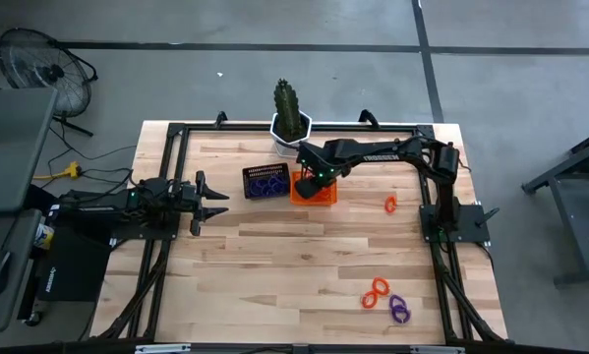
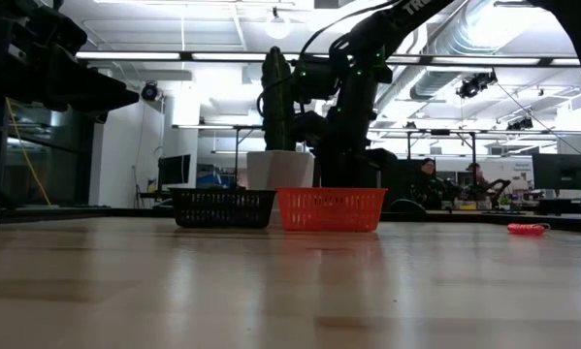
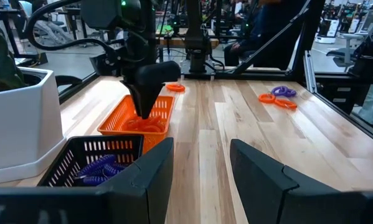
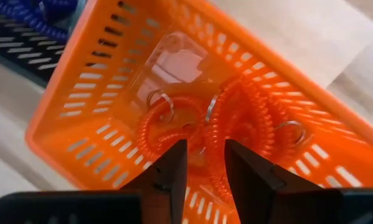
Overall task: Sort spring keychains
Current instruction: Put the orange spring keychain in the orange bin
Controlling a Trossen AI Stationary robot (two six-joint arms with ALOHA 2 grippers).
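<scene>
Wooden table, orange basket beside black basket. Right gripper over orange keychains, jaws narrowly parted, empty. Left gripper waiting, jaws apart.

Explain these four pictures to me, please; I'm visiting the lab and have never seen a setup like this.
Two robot arms work at a wooden table. One picture looks straight down, one looks level across the tabletop, and two come from cameras on the wrists. The job is sorting spring keychains by colour. The right gripper hangs over the orange basket, fingers apart, nothing between them; orange keychains lie inside. The black basket holds purple ones. Five more keychains wait on the table. The left gripper waits open at the left. A potted cactus stands behind the baskets.
</scene>
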